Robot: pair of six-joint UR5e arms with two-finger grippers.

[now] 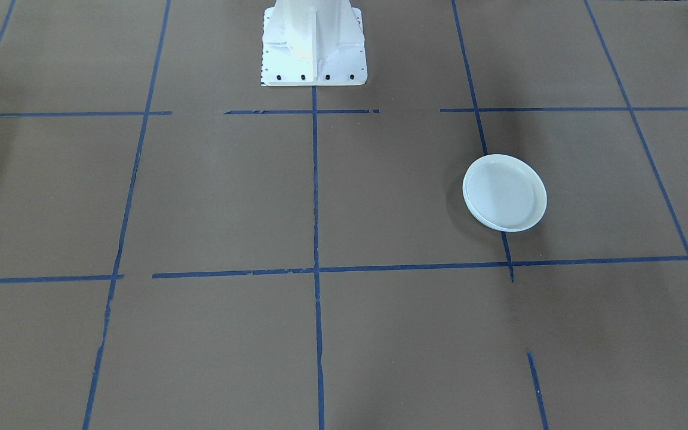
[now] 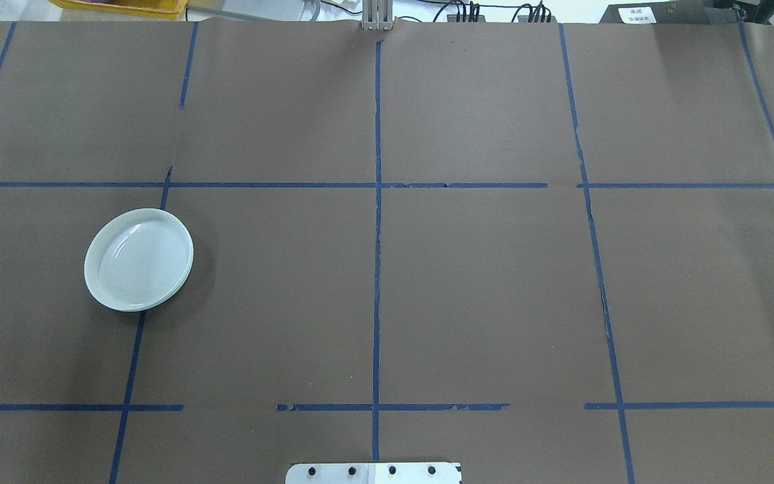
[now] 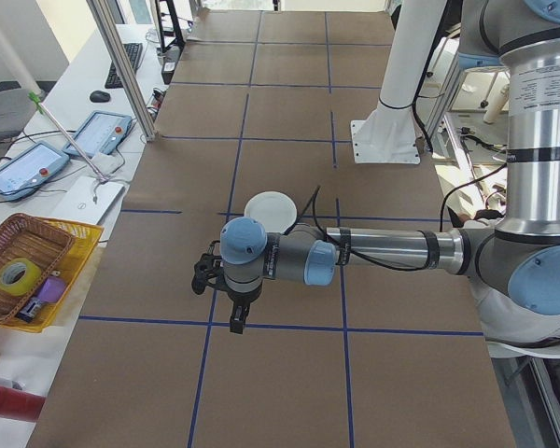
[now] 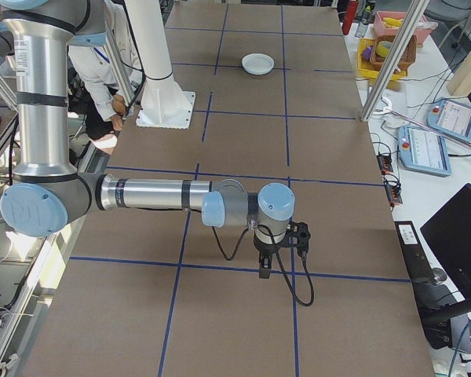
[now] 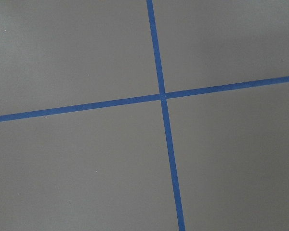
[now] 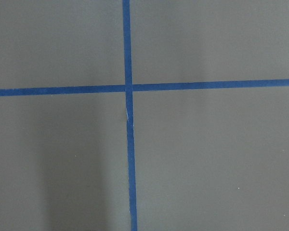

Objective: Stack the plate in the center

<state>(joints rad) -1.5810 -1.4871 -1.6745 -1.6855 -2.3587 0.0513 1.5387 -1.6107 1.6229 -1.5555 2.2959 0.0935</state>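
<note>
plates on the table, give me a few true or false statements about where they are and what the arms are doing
1. The plates form one stack on the robot's left side of the table. True.
2. The stack sits on the centre blue tape line. False: it lies well to the left, over a different tape line.
3. A gripper is clamped on the stack. False: neither arm appears in the overhead view, and nothing touches the plates.
4. Both wrist cameras show only brown paper and crossing blue tape. True.
5. A second separate plate lies on the robot's right side. False: only the one stack shows.
</note>
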